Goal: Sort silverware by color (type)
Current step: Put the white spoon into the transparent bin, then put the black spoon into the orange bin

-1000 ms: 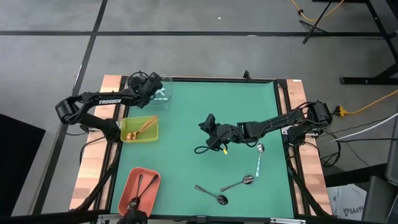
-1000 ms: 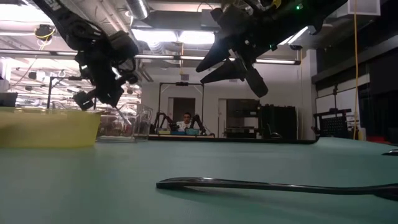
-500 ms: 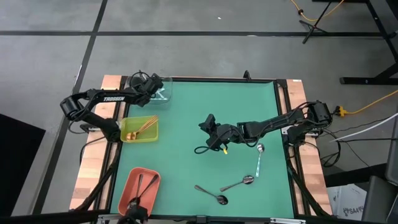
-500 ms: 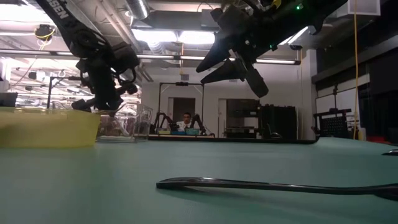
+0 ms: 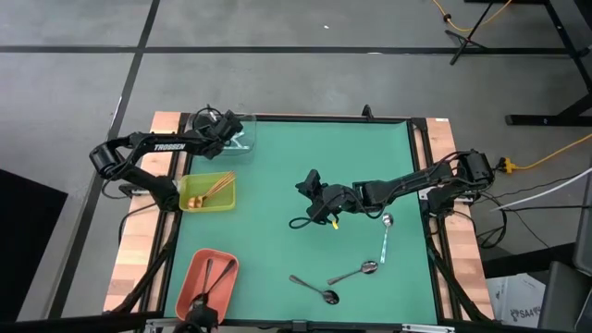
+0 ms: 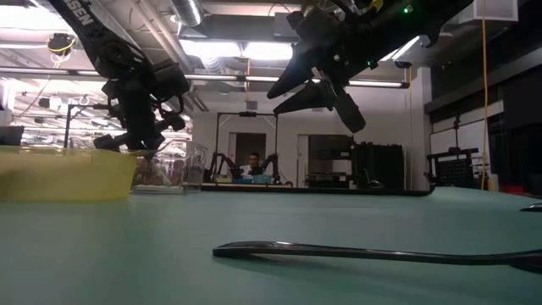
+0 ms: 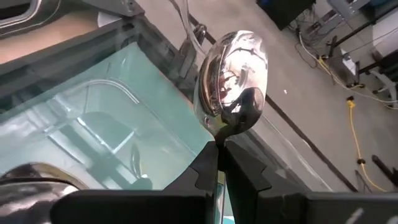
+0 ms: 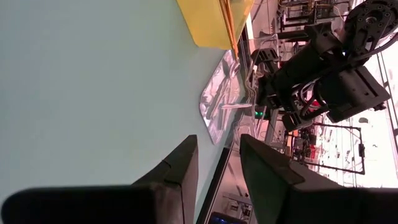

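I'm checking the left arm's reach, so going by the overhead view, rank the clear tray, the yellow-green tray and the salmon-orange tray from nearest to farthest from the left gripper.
1. Clear tray, right under the left gripper, far-left corner.
2. Yellow-green tray, left edge, midway.
3. Salmon-orange tray, near-left corner.

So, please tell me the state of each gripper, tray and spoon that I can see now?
left gripper: shut on silver spoon, above clear tray
right gripper: open, empty, above green mat
yellow-green tray: holds copper spoons
salmon tray: holds dark spoons
three loose spoons: lying on mat
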Controlling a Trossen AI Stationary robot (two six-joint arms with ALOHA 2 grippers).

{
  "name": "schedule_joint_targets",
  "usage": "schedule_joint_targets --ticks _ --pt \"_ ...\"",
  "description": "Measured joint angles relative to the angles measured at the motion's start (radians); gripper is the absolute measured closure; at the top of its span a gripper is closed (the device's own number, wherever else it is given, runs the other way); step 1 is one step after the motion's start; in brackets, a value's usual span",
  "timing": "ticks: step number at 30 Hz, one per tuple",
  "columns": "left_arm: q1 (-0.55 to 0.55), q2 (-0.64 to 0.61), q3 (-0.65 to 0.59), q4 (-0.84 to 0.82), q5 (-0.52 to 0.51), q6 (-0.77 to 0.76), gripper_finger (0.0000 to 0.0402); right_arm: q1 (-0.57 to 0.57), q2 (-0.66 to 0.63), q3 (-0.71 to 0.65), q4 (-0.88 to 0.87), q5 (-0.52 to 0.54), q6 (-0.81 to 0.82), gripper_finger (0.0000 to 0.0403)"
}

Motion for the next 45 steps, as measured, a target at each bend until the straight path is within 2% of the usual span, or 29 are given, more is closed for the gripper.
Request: schedule_joint_targets --ticks 9,16,24,33,38,45 --pt "0.000 0.000 0.000 -0.004 0.000 0.000 0.0384 0.000 0.000 0.000 0.000 0.000 0.000 0.0288" --pt "0.000 0.000 0.000 -0.003 0.005 0.000 0.0359 0.000 0.000 0.000 0.000 0.000 0.000 0.0288" --pt "0.000 0.000 0.000 -0.003 0.008 0.011 0.0352 0.000 0.000 0.000 0.000 -0.001 0.000 0.0288" --pt "0.008 0.000 0.000 -0.003 0.046 0.008 0.0308 0.000 0.000 0.000 0.000 0.000 0.000 0.0288" --pt "0.007 0.000 -0.001 -0.005 0.054 0.008 0.0303 0.000 0.000 0.000 -0.001 0.002 0.000 0.0288" --pt "-0.022 -0.035 -0.001 -0.008 0.000 0.046 0.0305 0.000 0.000 0.000 0.001 0.074 0.000 0.0288"
